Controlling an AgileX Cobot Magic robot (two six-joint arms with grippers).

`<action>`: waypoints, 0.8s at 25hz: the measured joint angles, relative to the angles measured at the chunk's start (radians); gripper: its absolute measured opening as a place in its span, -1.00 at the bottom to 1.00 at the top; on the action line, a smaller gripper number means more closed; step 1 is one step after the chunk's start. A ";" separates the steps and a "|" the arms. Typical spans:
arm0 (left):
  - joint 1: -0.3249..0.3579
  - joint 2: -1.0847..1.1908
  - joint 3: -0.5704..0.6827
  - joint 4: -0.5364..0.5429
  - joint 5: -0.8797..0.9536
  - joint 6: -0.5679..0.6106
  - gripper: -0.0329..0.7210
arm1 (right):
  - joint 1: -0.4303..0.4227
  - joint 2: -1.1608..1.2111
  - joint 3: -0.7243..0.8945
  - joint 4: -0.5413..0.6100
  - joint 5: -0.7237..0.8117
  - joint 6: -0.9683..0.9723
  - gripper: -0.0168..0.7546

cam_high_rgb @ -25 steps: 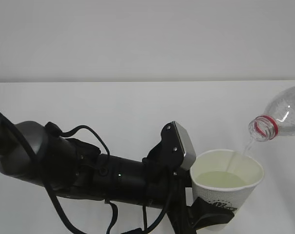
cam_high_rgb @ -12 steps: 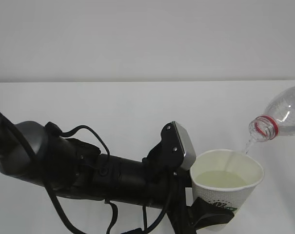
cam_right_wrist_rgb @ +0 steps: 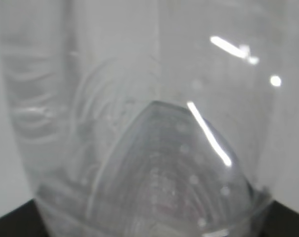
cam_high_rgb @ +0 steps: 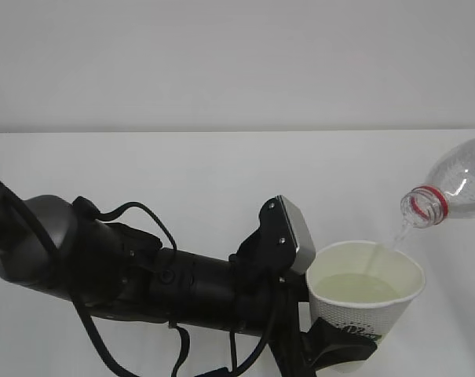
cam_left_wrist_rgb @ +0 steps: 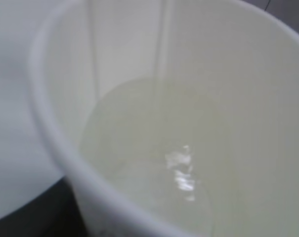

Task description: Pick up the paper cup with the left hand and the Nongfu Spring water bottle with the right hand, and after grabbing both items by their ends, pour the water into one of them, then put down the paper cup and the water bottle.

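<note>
At the near right of the counter (cam_high_rgb: 221, 165), the left end effector (cam_high_rgb: 331, 345) is clamping the paper cup (cam_high_rgb: 365, 302) upright under the tilted Nongfu Spring water bottle (cam_high_rgb: 457, 188), gripped by the unseen right end effector, catching the water (cam_high_rgb: 400, 233).

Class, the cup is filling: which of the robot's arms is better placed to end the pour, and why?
Right: it holds the tilted bottle feeding water into the paper cup; the left hand only steadies it.

Cup (cam_high_rgb: 368, 302) — matt white paper, smooth inside. Bottle (cam_high_rgb: 457, 187) — clear, glossy ribbed plastic. Arm (cam_high_rgb: 143, 275) in matt black plastic, with a smooth grey block (cam_high_rgb: 294, 232).
</note>
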 joint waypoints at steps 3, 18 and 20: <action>0.000 0.000 0.000 0.000 0.000 0.000 0.41 | 0.000 0.000 0.000 0.006 0.000 -0.002 0.26; 0.000 0.000 0.000 0.000 -0.022 0.000 0.41 | 0.000 0.000 0.000 0.010 0.000 -0.002 0.26; 0.000 0.000 0.000 -0.004 -0.024 0.000 0.41 | 0.000 0.000 0.000 0.010 0.000 -0.002 0.26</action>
